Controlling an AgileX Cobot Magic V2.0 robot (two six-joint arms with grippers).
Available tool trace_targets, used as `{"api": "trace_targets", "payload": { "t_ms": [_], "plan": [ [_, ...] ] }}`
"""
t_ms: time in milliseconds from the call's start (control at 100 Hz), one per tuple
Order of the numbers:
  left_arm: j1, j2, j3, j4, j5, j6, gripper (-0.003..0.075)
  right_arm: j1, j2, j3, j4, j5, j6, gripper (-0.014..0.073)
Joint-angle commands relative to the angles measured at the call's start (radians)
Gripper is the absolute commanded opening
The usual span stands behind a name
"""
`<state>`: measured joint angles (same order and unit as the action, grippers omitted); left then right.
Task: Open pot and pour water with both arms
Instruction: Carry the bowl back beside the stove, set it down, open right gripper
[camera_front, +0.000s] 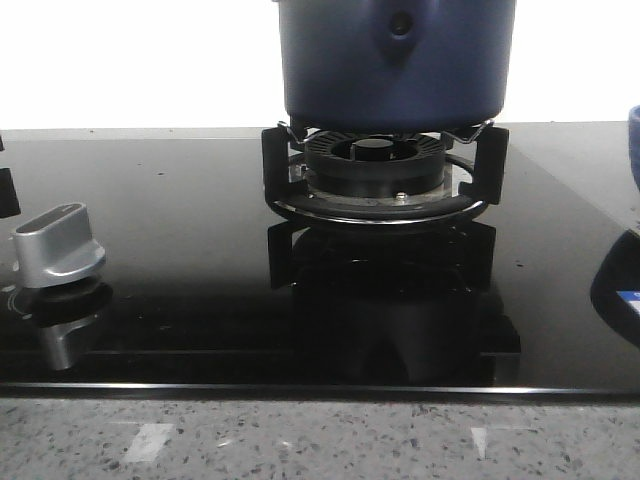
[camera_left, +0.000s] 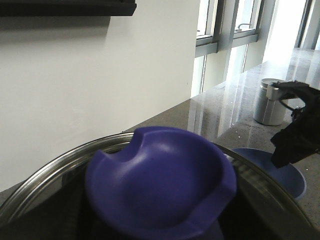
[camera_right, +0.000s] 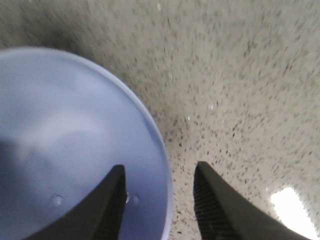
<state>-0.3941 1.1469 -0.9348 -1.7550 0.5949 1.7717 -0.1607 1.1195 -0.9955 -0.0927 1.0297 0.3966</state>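
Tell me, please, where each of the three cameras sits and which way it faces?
Front view: low at the counter edge, facing forward at the pot on the burner stand; no arm shows.
Left wrist view: just above the pot lid, facing along the counter to the windows; the right arm shows.
Right wrist view: looking down, the right gripper open astride the blue bowl's rim.
Shared: both wrist views show the blue bowl.

Right end effector points downward, its 2 fingers spread apart.
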Motion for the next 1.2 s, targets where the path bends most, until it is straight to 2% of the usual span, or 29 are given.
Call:
{"api": "trace_targets", "payload": {
  "t_ms": [0,180,250,320,480,750,1190],
  "plan": [
    [-0.008,0.021,-0.086,-0.118,0.070,0.008,0.0316,-0.008,-0.080,-0.052,-0.034,-0.058,-0.007,0.0293],
    [-0.048,0.144,-0.202,-0.086,0.087,0.008,0.0316,-0.008,-0.236,-0.070,-0.036,-0.075,-0.009,0.0281],
    [-0.071,0.194,-0.247,-0.052,0.087,0.008,0.0316,-0.008,-0.291,-0.070,-0.036,-0.075,-0.009,0.0239],
    [-0.090,0.242,-0.287,-0.040,0.087,0.008,0.0316,-0.004,-0.345,-0.070,-0.036,-0.075,-0.011,0.0162],
    [-0.108,0.339,-0.373,-0.046,0.092,0.008,0.0316,0.010,-0.446,-0.070,-0.003,-0.064,-0.066,-0.0077],
    [-0.108,0.464,-0.472,-0.071,0.106,0.008,0.0316,0.017,-0.522,-0.070,0.038,-0.036,-0.088,-0.0074],
    [-0.108,0.553,-0.475,-0.075,0.097,0.008,0.0316,0.017,-0.525,-0.032,0.038,-0.056,-0.089,-0.0074]
  ]
}}
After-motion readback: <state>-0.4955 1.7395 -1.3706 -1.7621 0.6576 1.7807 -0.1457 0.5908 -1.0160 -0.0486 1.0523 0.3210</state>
